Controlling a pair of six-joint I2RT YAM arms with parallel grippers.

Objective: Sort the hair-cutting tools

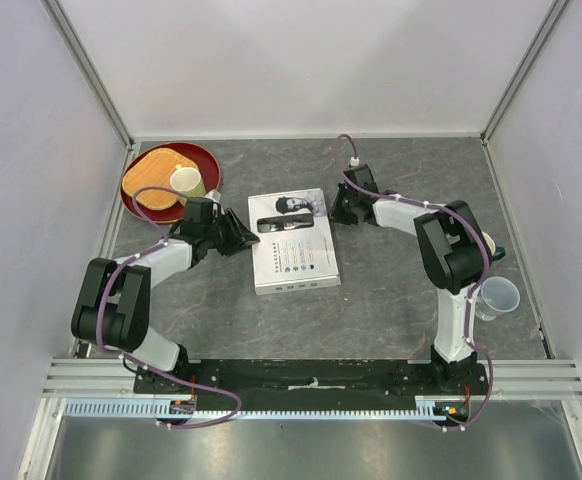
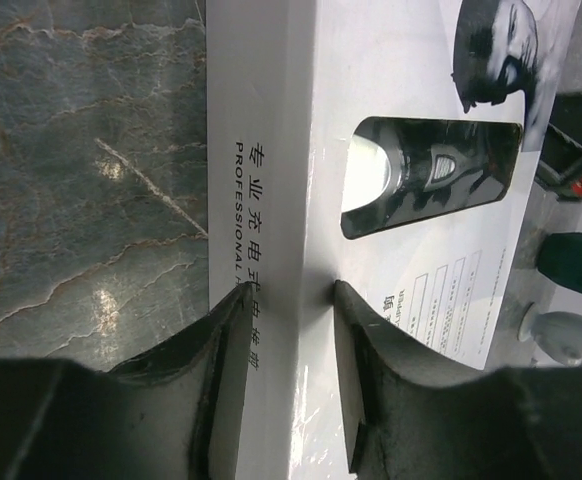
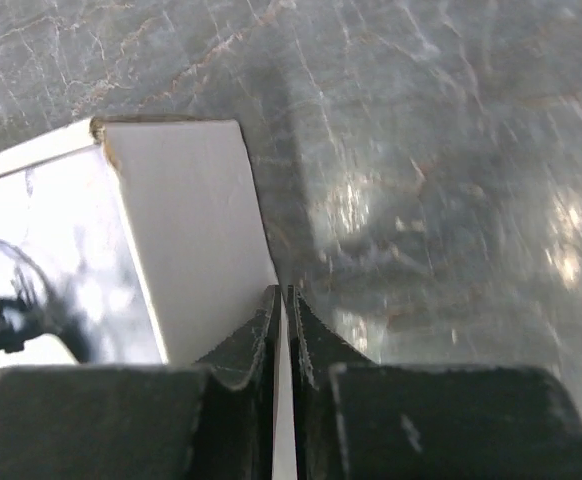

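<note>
A white cardboard box [image 1: 293, 255] lies flat in the middle of the table. The black and silver clipper [image 1: 289, 222] shows through a window in its lid, also in the left wrist view [image 2: 426, 175]. My left gripper [image 1: 246, 235] is at the box's left edge. Its jaws [image 2: 291, 290] straddle the edge between the side wall and the top of the box [image 2: 271, 120], and both fingers touch it. My right gripper [image 1: 339, 212] is at the far right corner, closed on nothing beside the right side wall of the box [image 3: 186, 230]. Comb guards, brush and cord are hidden.
A red tray [image 1: 141, 205] with a wooden board and a white cup [image 1: 184, 180] stands at the far left. A clear plastic cup [image 1: 498, 295] sits beside the right arm, and a teal object [image 1: 499, 252] is just beyond it.
</note>
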